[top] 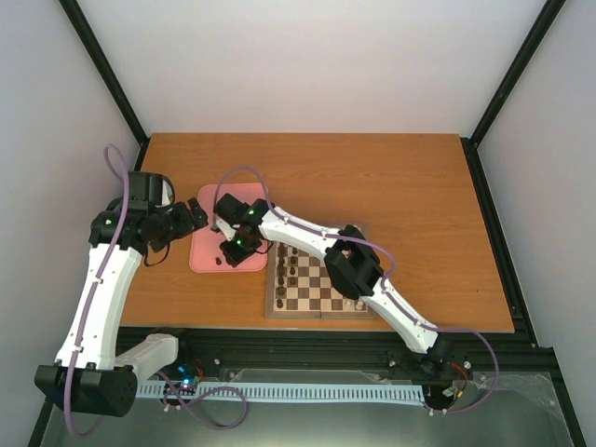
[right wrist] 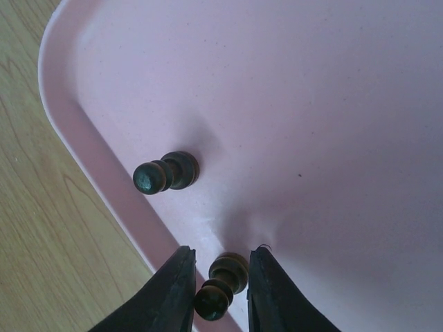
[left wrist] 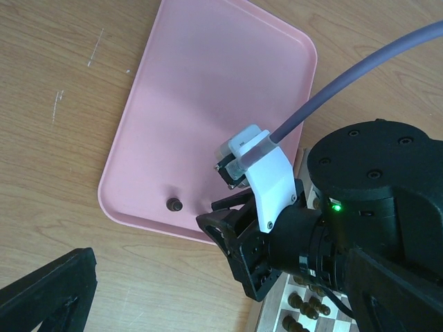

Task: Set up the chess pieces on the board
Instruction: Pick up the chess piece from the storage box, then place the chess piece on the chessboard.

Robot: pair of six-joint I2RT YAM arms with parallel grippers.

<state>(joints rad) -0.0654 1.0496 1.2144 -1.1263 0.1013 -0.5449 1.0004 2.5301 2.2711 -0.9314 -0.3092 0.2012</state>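
Dark pawn (right wrist: 220,290) sits between the right jaws (on pink tray (right wrist: 311,104)).

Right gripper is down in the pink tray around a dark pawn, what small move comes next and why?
Probably close the right gripper snug on the dark pawn between its fingers. They flank it closely near the pink tray's rim, but a firm grip isn't evident; lifting now might drop it.
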